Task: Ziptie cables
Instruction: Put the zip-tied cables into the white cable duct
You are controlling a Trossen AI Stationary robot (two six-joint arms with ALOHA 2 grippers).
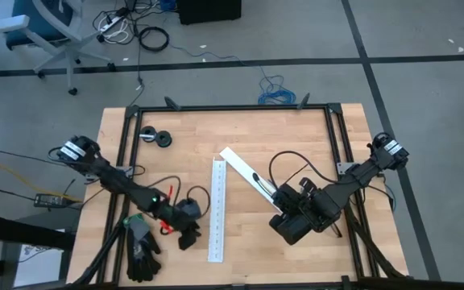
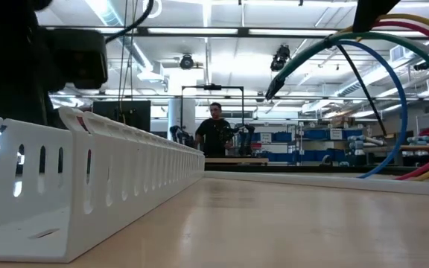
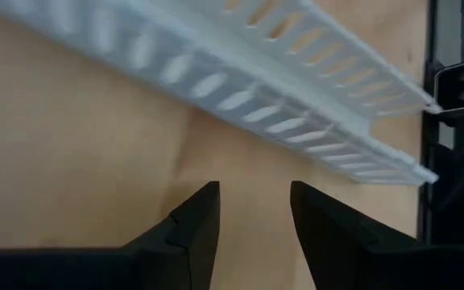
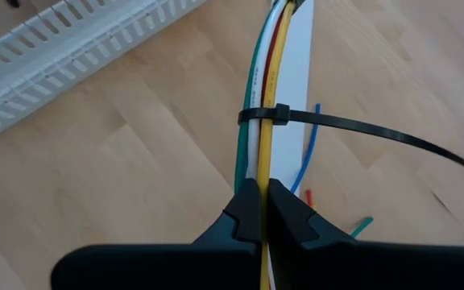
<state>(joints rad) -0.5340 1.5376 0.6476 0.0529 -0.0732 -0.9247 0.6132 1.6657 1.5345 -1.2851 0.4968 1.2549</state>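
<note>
Right gripper (image 4: pixel 261 211) is clamped on the cables (image 4: pixel 262 76), a bundle of green, white, red & yellow wires. The ziptie (image 4: pixel 353 126) is looped round the bundle just ahead of the gripper, its tail sticking out sideways. Left gripper (image 3: pixel 253 224) hovers w/ fingers apart over the desk (image 3: pixel 71 153), near the slotted white strip (image 3: pixel 240 76), well apart from the ziptie. Risk: loop may be loose; if the tail isn't pulled, wires could slip.
</note>
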